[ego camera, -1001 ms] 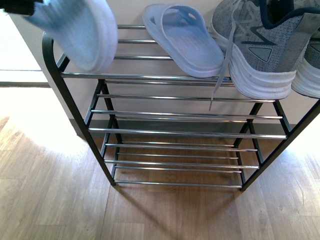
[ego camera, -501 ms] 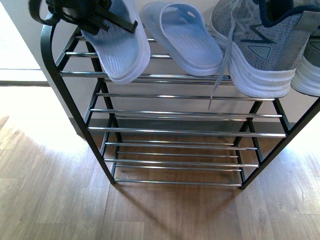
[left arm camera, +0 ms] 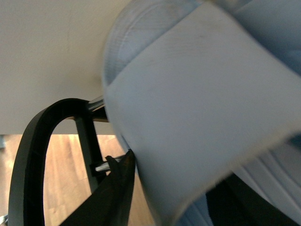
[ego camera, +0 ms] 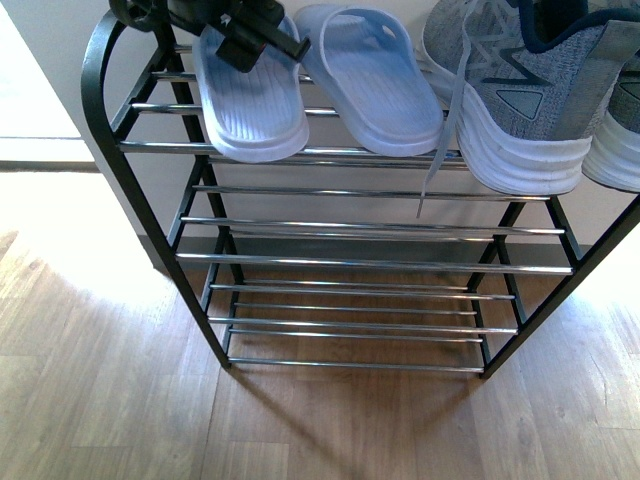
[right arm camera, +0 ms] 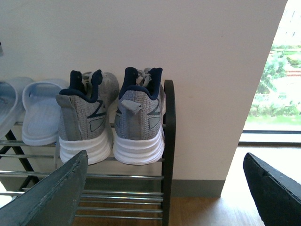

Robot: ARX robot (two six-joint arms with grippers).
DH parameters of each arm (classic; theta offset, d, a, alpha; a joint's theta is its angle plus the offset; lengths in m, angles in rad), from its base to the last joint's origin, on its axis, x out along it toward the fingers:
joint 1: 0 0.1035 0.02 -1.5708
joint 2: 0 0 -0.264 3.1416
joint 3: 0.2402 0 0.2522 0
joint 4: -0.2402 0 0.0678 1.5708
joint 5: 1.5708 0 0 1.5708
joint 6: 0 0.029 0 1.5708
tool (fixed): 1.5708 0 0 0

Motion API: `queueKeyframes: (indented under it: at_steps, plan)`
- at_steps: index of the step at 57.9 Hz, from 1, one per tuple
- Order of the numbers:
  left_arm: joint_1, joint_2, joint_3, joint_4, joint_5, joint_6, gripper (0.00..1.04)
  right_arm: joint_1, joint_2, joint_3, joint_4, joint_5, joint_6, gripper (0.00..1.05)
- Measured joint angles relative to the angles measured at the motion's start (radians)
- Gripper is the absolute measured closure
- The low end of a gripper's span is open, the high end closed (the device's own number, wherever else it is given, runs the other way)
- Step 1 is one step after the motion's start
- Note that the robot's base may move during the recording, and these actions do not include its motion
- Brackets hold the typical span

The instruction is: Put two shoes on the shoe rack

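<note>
Now my left gripper (ego camera: 250,30) releases a blue slide (ego camera: 250,105) on the rack (ego camera: 340,150) — sneakers (right arm camera: 110,122) sit alongside. My right gripper (right arm camera: 164,188) hangs wide apart.

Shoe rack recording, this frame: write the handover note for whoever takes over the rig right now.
Left gripper: opening to release the left slipper, which lies on the shoe rack top tier beside the other slipper.
Right gripper: open, empty, back from the rack.
Done: both grey sneakers sit side by side at the top tier's right end.
Left: finish releasing the slipper and withdraw the left arm.
</note>
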Motion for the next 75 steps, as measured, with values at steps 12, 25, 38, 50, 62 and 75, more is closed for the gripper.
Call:
queueKeyframes:
  at_steps: [12,25,38,50,62,75]
  plan:
    - [-0.055,-0.361,-0.235,0.163,0.030,-0.066,0.27,0.000,0.000,0.000,0.000,0.000,0.000,0.09]
    - [-0.008,-0.872,-0.657,0.423,-0.156,-0.127,0.10,0.000,0.000,0.000,0.000,0.000,0.000,0.09]
    - [0.162,-1.163,-1.115,0.732,0.051,-0.245,0.44,0.000,0.000,0.000,0.000,-0.002,0.000,0.09]
    - [0.243,-1.299,-1.317,0.768,0.138,-0.265,0.91,0.000,0.000,0.000,0.000,-0.001,0.000,0.09]
    - [0.291,-1.407,-1.416,0.762,0.189,-0.270,1.04,0.000,0.000,0.000,0.000,-0.002,0.000,0.09]
    - [0.394,-1.542,-1.490,0.703,0.285,-0.271,1.04,0.000,0.000,0.000,0.000,0.000,0.000,0.09]
